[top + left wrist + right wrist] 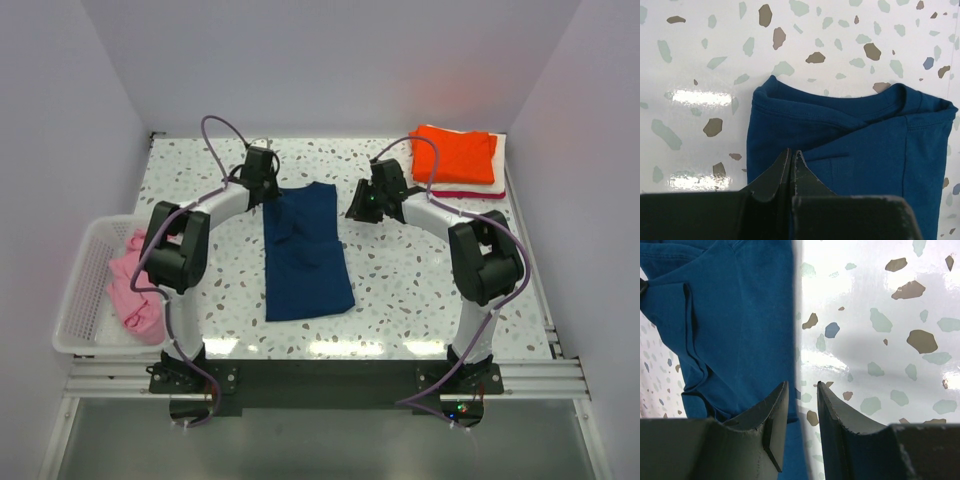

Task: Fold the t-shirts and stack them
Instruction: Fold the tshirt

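navy t-shirt (305,250): lies flat in the middle of the tabletop (420,290), folded into a long narrow strip that runs from the far side toward the arm bases; the collar end is the far end.
fold detail: in the left wrist view the neckband curves across the top of the cloth and a folded layer crosses below it on a slant.
left fingers (785,167): pressed together with no gap, tips pointing at the collar end of the navy t-shirt; no cloth shows between them.
left arm: reaches to the far left corner of the navy t-shirt, its wrist above that corner.
right fingers (780,400): stand a narrow way apart with nothing between them; through the gap show the long edge of the navy t-shirt and bare speckled tabletop.
right arm: bent inward, its wrist just beside the far right corner of the navy t-shirt.
orange t-shirt (455,153): folded, on top of a stack at the far right corner of the tabletop, well apart from the navy one.
white t-shirt (499,160): folded under the orange one, showing along its right and near edges.
red t-shirt (465,193): only a thin strip shows at the near edge of the stack, under the white one.
pink t-shirt (135,285): bunched and unfolded in the white slatted basket (75,290) at the left edge of the tabletop.
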Controlling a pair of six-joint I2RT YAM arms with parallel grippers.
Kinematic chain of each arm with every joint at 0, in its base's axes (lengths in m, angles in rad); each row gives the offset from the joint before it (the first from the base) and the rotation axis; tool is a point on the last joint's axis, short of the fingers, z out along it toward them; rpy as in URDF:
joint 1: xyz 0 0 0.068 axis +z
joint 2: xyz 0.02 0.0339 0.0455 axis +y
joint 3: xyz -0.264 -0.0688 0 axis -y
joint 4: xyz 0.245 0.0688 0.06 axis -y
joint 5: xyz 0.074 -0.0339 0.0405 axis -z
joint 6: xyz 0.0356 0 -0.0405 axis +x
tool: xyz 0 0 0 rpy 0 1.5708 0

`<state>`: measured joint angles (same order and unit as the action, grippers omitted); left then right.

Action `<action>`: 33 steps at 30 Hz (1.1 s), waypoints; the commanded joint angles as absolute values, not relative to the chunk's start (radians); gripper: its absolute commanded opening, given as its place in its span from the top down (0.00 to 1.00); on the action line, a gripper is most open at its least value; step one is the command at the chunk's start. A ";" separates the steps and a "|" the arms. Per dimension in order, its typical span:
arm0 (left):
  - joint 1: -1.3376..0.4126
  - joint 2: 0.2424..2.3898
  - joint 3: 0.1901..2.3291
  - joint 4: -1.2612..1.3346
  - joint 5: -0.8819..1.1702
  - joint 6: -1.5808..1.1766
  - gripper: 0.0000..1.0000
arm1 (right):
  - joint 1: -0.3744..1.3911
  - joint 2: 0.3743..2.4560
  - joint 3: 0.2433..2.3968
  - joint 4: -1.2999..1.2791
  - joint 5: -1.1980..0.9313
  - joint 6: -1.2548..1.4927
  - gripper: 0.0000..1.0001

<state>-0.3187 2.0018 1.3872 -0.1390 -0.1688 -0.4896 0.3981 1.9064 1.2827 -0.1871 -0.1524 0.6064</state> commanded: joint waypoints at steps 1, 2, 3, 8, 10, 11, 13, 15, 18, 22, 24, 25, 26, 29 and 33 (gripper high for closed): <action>-0.302 2.016 1.393 -0.118 -0.207 -0.517 1.00 | 0.393 1.893 1.292 -0.175 -0.152 0.592 0.67; -0.302 2.011 1.388 -0.115 -0.212 -0.522 1.00 | 0.393 1.894 1.292 -0.173 -0.150 0.591 0.67; -0.301 1.997 1.375 -0.107 -0.215 -0.522 1.00 | 0.393 1.894 1.290 -0.172 -0.152 0.589 0.67; -0.299 1.960 1.339 -0.081 -0.232 -0.532 1.00 | 0.393 1.899 1.282 -0.164 -0.156 0.597 0.67; -0.299 1.959 1.336 -0.087 -0.244 -0.537 1.00 | 0.391 1.898 1.278 -0.161 -0.156 0.600 0.67; -0.298 1.960 1.335 -0.086 -0.242 -0.537 1.00 | 0.393 1.898 1.273 -0.155 -0.158 0.600 0.67; -0.295 1.979 1.342 -0.092 -0.238 -0.537 1.00 | 0.394 1.899 1.272 -0.156 -0.158 0.600 0.67; -0.290 2.002 1.353 -0.100 -0.232 -0.535 1.00 | 0.393 1.901 1.273 -0.155 -0.156 0.598 0.67; -0.278 2.026 1.387 -0.106 -0.218 -0.528 0.97 | 0.393 1.902 1.273 -0.158 -0.158 0.598 0.67; -0.265 2.057 1.427 -0.100 -0.201 -0.509 0.85 | 0.393 1.902 1.278 -0.164 -0.153 0.594 0.67; -0.259 2.065 1.446 -0.097 -0.187 -0.500 0.81 | 0.391 1.901 1.276 -0.167 -0.152 0.592 0.67; -0.258 2.066 1.454 -0.100 -0.186 -0.500 0.76 | 0.391 1.899 1.278 -0.167 -0.152 0.592 0.67; -0.258 2.066 1.459 -0.100 -0.181 -0.496 0.73 | 0.391 1.896 1.276 -0.167 -0.152 0.591 0.67; -0.256 2.049 1.470 -0.101 -0.175 -0.492 0.61 | 0.391 1.884 1.270 -0.178 -0.147 0.584 0.66; -0.256 1.973 1.454 -0.098 -0.146 -0.497 0.48 | 0.391 1.833 1.244 -0.212 -0.132 0.575 0.63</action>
<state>-0.2626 2.0598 1.4307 -0.1307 -0.1730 -0.5022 0.3969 1.9018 1.2640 -0.1917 -0.1486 0.5983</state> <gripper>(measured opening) 0.508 0.366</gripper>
